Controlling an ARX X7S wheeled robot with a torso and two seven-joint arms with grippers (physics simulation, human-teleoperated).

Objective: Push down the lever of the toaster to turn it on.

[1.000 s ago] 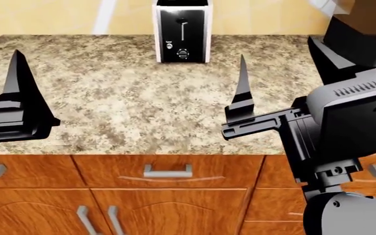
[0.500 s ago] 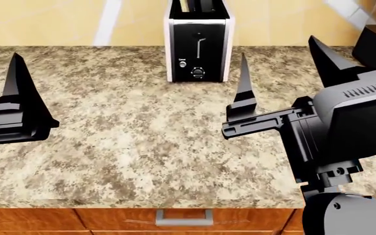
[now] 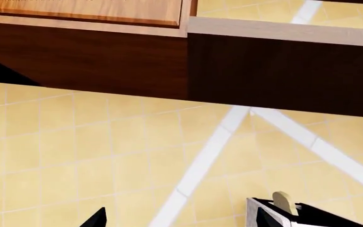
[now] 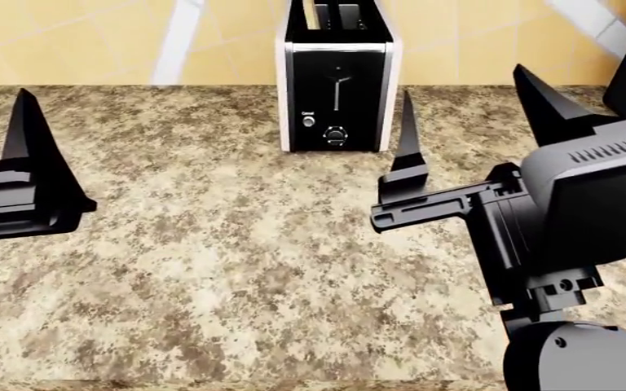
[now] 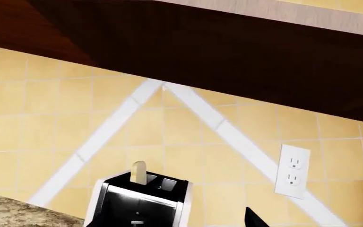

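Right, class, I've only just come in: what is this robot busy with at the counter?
A two-armed robot faces a toaster standing at the back of a granite counter. Its aim is the lever on the black front panel, which sits high in its slot, not pressed. Neither arm touches anything: the left gripper and right gripper hover over the counter, well short of the toaster. The right jaws stand wide open; so do the left ones. Something pale pokes from one toaster slot.

A home kitchen: a speckled granite desk (image 4: 237, 269) runs under both tools, a toaster (image 4: 337, 77) stands just beyond them against yellow wall tiles (image 5: 188, 142), with dark wood cabinets (image 5: 232, 52) overhead and a wall socket (image 5: 293, 171) near the toaster.
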